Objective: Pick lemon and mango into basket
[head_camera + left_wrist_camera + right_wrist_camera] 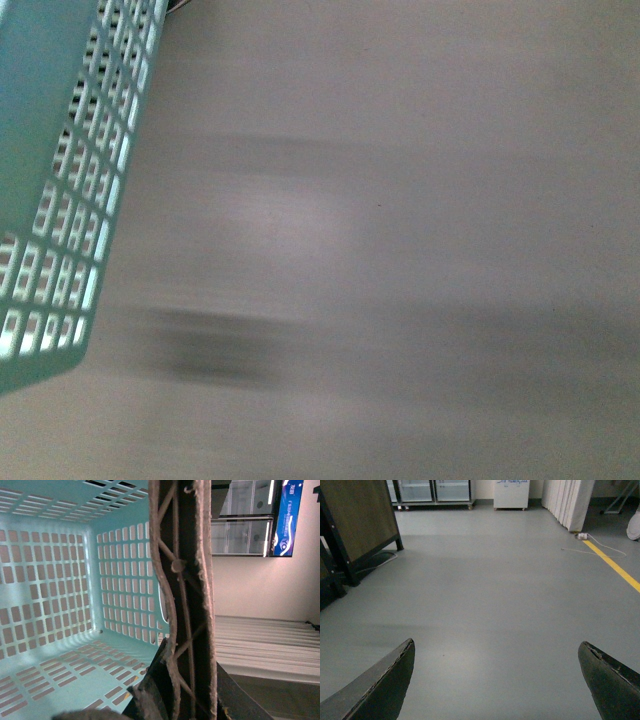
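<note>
Plainly, the only task thing in sight is the basket (40,150), blurred in the front view with bare grey floor (400,250) stretching away to the right of it. Neither the lemon nor the mango shows anywhere, and the part of the basket's slotted inside (45,605) seen from the left wrist holds no fruit. The left pincer (192,697) looks clenched on the basket's brown handle (185,580), whose ribbed bar runs out between its dark fingers (150,692). The right pincer (496,647) is released, jaws wide apart with nothing between them, over floor with the basket out of its view. The basket is probably light and stiff while unloaded, but its swing handle lets it sway, so a hold at the handle's middle should keep it level. The fruit, I judge, is smooth and apt to roll, and best taken across its narrow width.
</note>
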### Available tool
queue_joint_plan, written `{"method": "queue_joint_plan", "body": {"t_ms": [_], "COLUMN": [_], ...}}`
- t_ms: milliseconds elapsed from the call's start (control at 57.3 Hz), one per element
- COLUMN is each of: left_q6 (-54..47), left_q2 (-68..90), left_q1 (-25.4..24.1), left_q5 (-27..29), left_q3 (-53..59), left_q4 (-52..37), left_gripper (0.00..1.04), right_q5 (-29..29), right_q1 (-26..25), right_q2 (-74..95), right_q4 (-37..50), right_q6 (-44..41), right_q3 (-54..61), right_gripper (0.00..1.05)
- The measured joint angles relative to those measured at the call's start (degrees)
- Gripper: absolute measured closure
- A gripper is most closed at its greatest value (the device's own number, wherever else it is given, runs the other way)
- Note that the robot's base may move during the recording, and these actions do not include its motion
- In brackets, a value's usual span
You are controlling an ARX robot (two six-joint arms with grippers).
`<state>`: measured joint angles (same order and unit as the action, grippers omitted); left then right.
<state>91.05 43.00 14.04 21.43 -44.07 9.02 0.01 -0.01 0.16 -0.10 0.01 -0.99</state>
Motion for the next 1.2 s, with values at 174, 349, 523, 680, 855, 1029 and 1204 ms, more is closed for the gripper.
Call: {"method": "queue_joint_plan", "body": {"t_ms": [174, 349, 523, 680, 855, 1029, 1204], "left_q6": [-0.02, -0.35, -0.31, -0.31, -0.37, -0.31, -0.33], "left_q2": [0.42, 0.42, 0.46, 0.46, 0.46, 0.46, 0.46], "left_q1": [0.02, 0.04, 0.04, 0.04, 0.04, 0.04, 0.04], "left_q5": [0.31, 0.28, 0.26, 0.26, 0.44, 0.44, 0.46], "left_q3": [0.00, 0.02, 0.13, 0.13, 0.13, 0.13, 0.13], "left_q4": [0.26, 0.39, 0.46, 0.46, 0.46, 0.46, 0.46], "left_gripper": [0.98, 0.98, 0.98, 0.98, 0.98, 0.98, 0.98], "right_q5": [0.00, 0.00, -0.04, 0.00, 0.00, -0.02, 0.00], "right_q1": [0.00, 0.00, 0.00, 0.00, 0.00, 0.00, 0.00], "right_q2": [0.00, 0.00, 0.00, 0.00, 0.00, 0.00, 0.00], "right_q4": [0.00, 0.00, -0.02, 0.00, 0.00, 0.00, 0.00], "right_q6": [0.00, 0.00, 0.02, -0.02, -0.04, -0.02, -0.02], "right_q3": [0.00, 0.00, 0.00, 0.00, 0.00, 0.00, 0.00], "right_gripper": [0.09, 0.09, 0.09, 0.09, 0.09, 0.09, 0.09]}}
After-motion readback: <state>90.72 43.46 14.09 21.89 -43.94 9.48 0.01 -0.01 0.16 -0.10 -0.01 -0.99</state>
